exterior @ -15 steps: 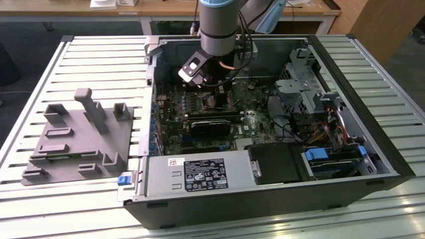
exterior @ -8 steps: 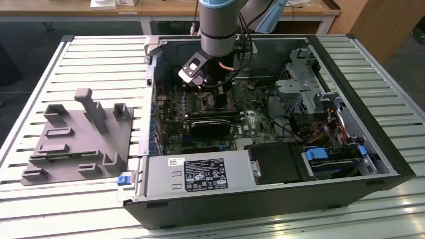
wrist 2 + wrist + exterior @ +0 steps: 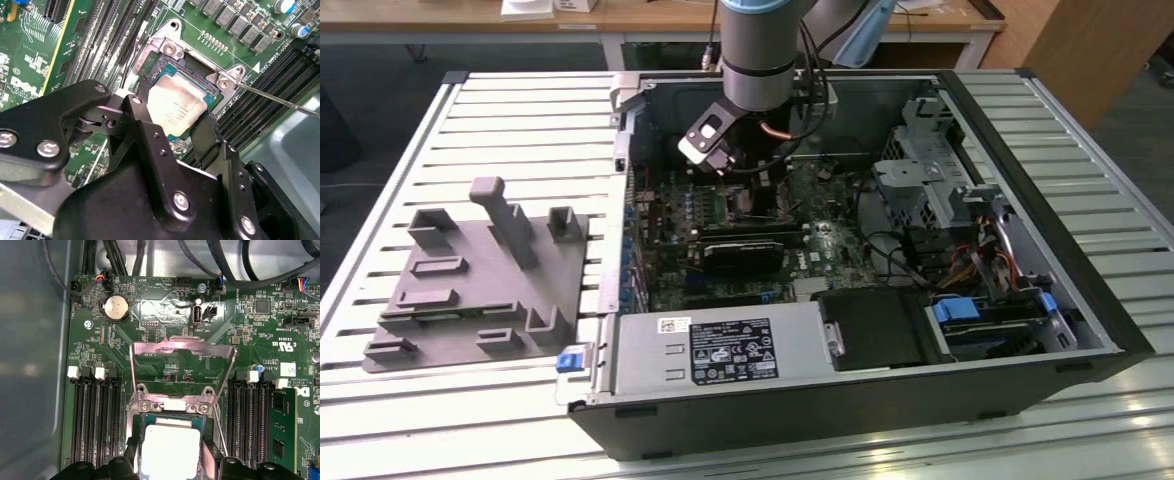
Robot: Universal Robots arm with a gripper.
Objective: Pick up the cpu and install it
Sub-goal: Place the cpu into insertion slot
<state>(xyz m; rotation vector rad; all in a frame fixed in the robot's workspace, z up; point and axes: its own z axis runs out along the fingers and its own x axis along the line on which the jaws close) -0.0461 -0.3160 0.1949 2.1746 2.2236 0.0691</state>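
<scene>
The cpu (image 3: pixel 177 105) is a small silver square chip with a pale rim, and my gripper (image 3: pixel 175 112) is open around it, a black finger (image 3: pixel 204 134) at each of two opposite sides. It sits low over the motherboard socket (image 3: pixel 165 65), inside the metal frame; whether it rests fully in the seat I cannot tell. In the first wrist view the cpu (image 3: pixel 167 450) lies between the fingertips (image 3: pixel 209 456) of my gripper (image 3: pixel 170 460), below the raised socket load plate (image 3: pixel 182 347). In the exterior view my gripper (image 3: pixel 761 200) reaches down into the open computer case (image 3: pixel 1067 300).
A thin metal lever rod (image 3: pixel 280 100) sticks out beside the socket. Memory slots (image 3: pixel 95 415) flank it on both sides. A black card (image 3: pixel 747 250), the power supply (image 3: pixel 720 350) and a drive cage (image 3: pixel 934 170) crowd the case. A grey tray (image 3: pixel 480 280) lies at the exterior view's left.
</scene>
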